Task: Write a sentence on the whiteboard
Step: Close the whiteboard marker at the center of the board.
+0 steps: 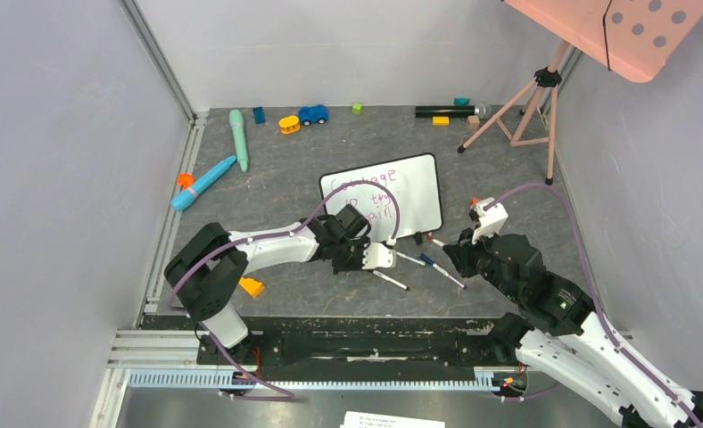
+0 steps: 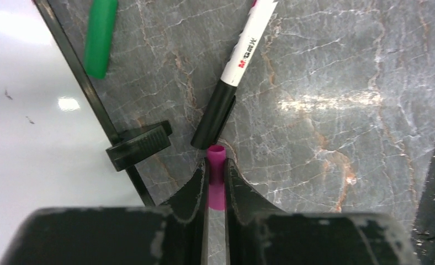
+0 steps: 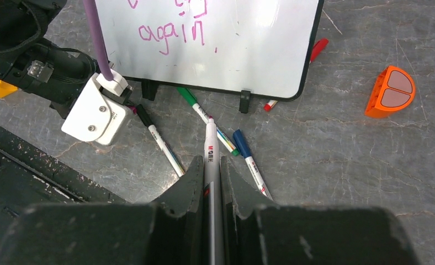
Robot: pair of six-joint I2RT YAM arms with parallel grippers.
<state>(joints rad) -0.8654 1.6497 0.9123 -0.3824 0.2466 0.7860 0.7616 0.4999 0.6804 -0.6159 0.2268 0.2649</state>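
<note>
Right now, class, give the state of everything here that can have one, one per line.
whiteboard, written on
left fingers, shut on pink cap
right fingers, shut on uncapped marker
black marker, capped
blue marker, capped
green marker, capped

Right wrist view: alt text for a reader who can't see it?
The right gripper clamps an uncapped marker, tip pointing toward the whiteboard, where pink handwriting ends in "again". A green-capped marker, a blue-capped marker and a black-capped marker lie on the table before it.
</note>
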